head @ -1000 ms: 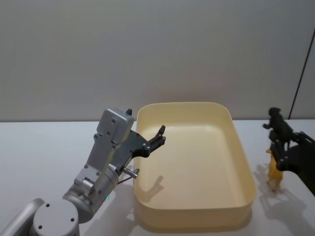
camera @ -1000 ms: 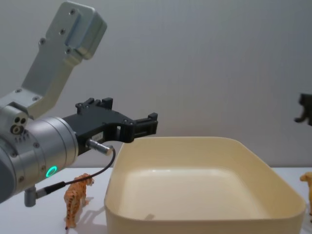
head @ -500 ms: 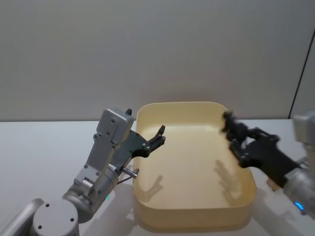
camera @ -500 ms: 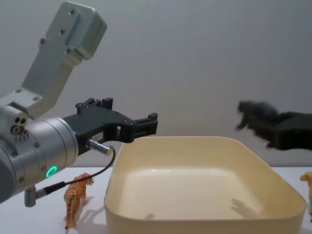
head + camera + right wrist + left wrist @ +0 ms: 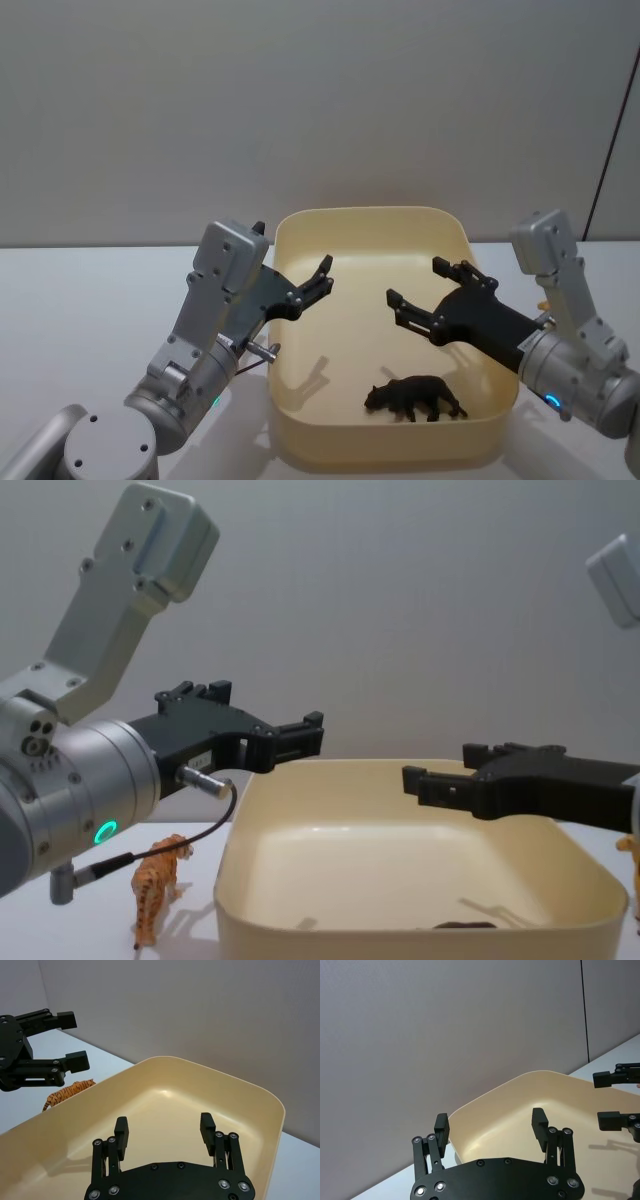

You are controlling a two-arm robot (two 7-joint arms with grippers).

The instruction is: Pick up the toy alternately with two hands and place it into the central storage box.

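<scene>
The black angular right gripper point(image 5: 418, 283) hangs spread and empty at centre right over the large cream-yellow plastic tub point(image 5: 370, 212), a dark brown toy animal point(image 5: 415, 397) resting on its floor at lower centre, while the black left gripper point(image 5: 322, 276), likewise spread and empty, hovers over the left rim.

A plain grey wall point(image 5: 300, 100) is rising directly behind the white table point(image 5: 80, 290), catching soft, even light. A thin dark seam point(image 5: 616, 150) is running down the wall toward the table's far right end, dividing off another panel point(image 5: 632, 170).
</scene>
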